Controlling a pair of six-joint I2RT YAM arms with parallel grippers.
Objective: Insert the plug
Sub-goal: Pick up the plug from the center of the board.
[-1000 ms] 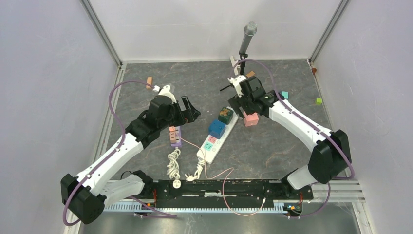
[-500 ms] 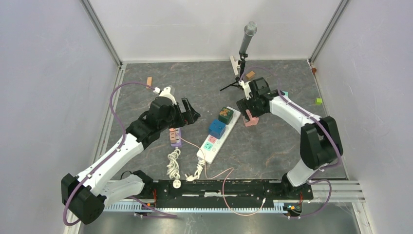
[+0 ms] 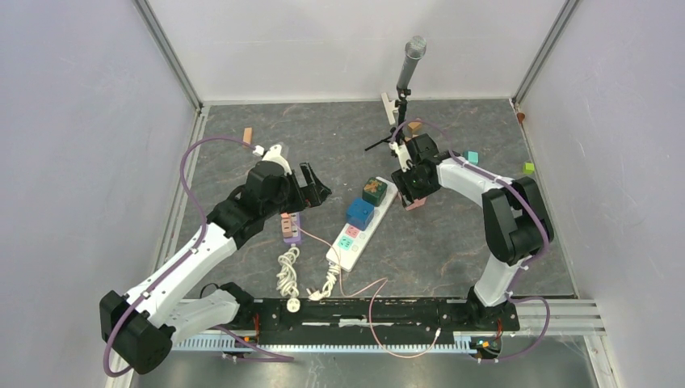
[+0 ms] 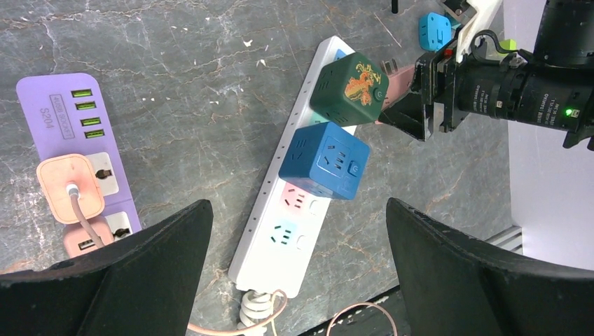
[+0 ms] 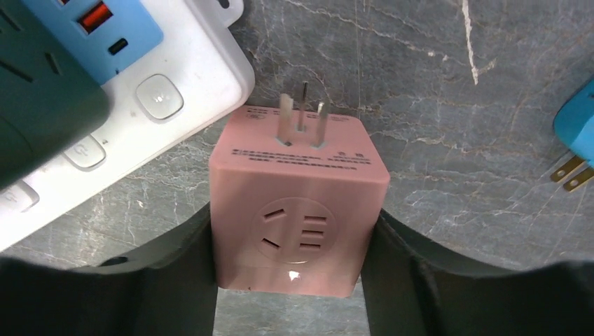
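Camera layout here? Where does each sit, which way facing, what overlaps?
Top external: above and behind the bases, looking down at the table; left arm and right arm show.
Left wrist: on the left arm, looking down at the white power strip; open fingers frame the bottom.
Right wrist: looking down at the pink plug cube held between its fingers.
Shared: the white power strip shows in all three.

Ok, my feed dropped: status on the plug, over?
Left fingers open, hovering. Right fingers shut on pink plug, prongs bare, beside white power strip, not inserted. Green cube and blue cube fill two sockets; others free.
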